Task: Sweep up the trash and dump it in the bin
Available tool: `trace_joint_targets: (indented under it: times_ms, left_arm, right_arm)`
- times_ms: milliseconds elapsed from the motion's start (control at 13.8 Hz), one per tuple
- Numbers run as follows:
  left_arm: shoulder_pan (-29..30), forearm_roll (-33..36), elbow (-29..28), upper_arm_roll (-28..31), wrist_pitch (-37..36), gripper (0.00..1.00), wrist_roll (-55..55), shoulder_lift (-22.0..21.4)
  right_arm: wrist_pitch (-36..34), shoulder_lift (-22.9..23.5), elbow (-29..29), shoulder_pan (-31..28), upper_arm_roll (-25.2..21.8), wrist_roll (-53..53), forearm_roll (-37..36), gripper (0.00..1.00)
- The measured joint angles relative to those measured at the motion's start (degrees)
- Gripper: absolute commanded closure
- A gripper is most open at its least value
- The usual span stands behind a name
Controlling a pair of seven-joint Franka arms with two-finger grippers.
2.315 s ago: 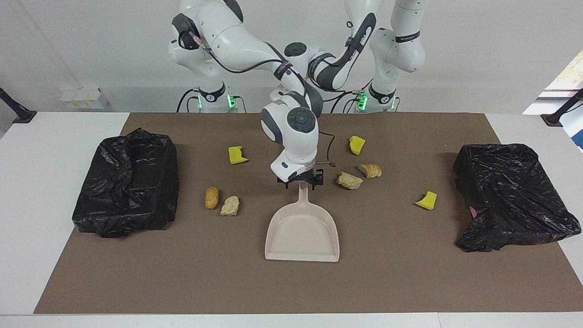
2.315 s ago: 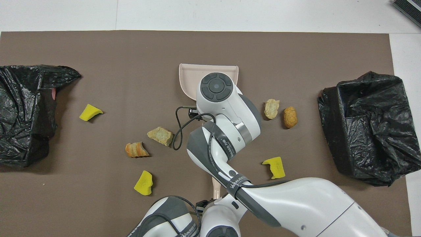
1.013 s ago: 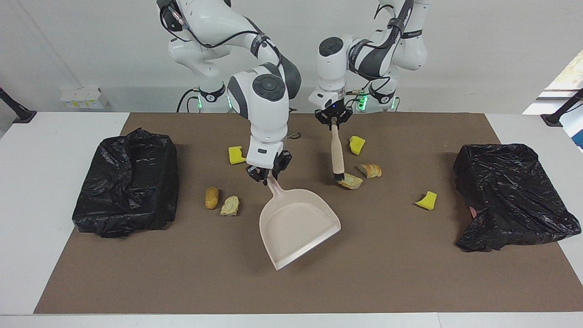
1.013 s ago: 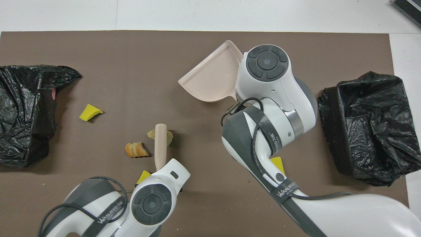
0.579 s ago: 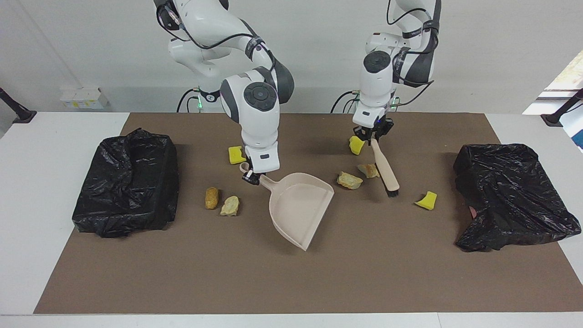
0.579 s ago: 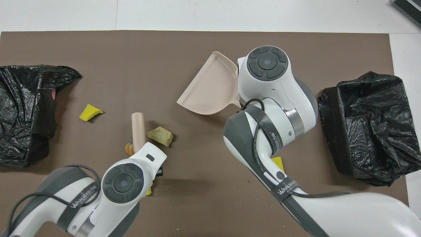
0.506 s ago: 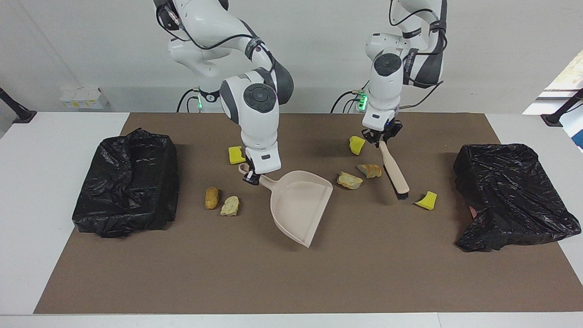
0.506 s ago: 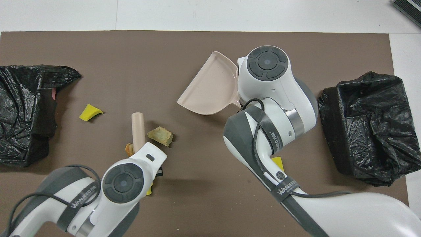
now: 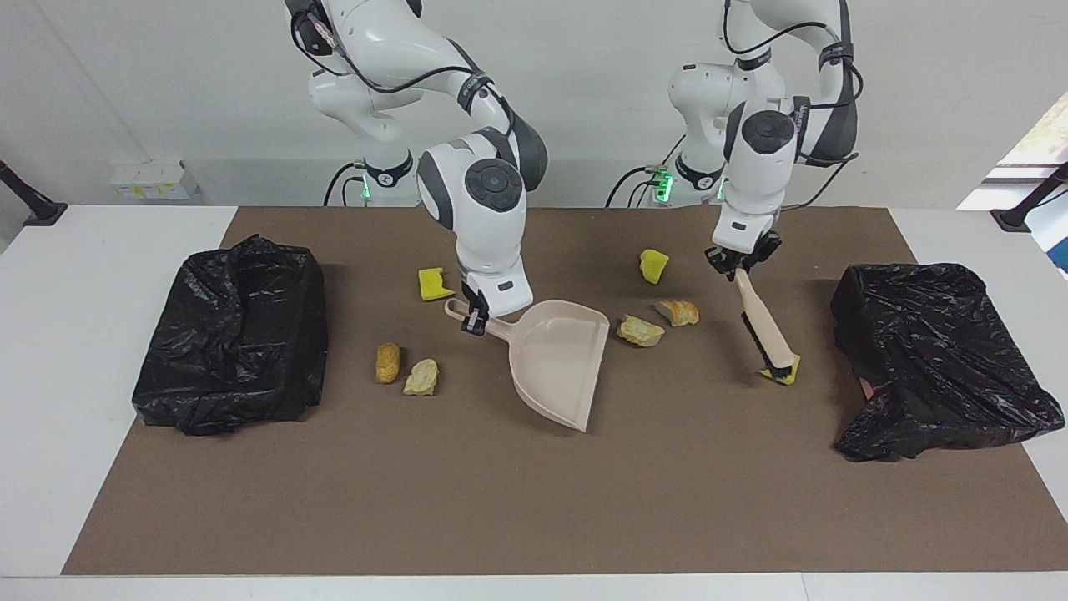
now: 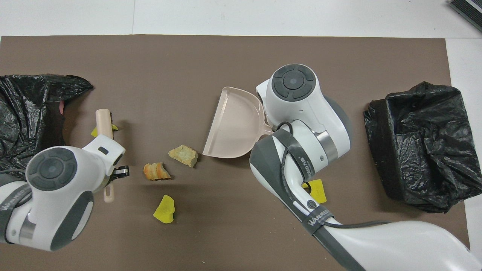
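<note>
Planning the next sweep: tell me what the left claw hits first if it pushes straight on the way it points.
Probably the yellow sponge chunk: the left claw, shut on the brush, points down across it, and its bristles sit at that chunk.

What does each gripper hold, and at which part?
Right gripper holds the dustpan by its handle; left gripper holds the brush by its handle end.

Open brown mat (image 9: 501, 501) at the table edge farthest from robots; black bins (image 9: 234, 334) flanking both ends.
</note>
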Motion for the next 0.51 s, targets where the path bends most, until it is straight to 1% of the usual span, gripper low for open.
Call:
trace_joint_targets:
  times_ms: [145, 289, 434, 506]
  left_arm:
    - [1.77, 0.00, -0.97, 0.00, 2.12, 1.00, 0.56, 1.31]
    - [1.71, -0.06, -3.29, -0.55, 6.40, 1.00, 0.26, 2.76]
    - [0.44, -1.19, -5.07, -1.26, 9.47, 1.00, -0.23, 3.31]
    - [-0.96, -2.22, -5.18, -1.41, 9.57, 1.00, -0.83, 3.30]
  right_arm:
    - [1.00, 0.11, -0.36, 0.12, 0.01, -1.46, -0.34, 1.00]
    - [2.24, 0.40, -1.04, 0.94, 0.10, -1.56, -1.27, 1.00]
    - [4.31, 0.46, -2.71, 1.43, 0.13, -1.56, -1.79, 1.00]
    - [4.94, 0.47, -3.43, 1.51, 0.13, -1.56, -1.96, 1.00]
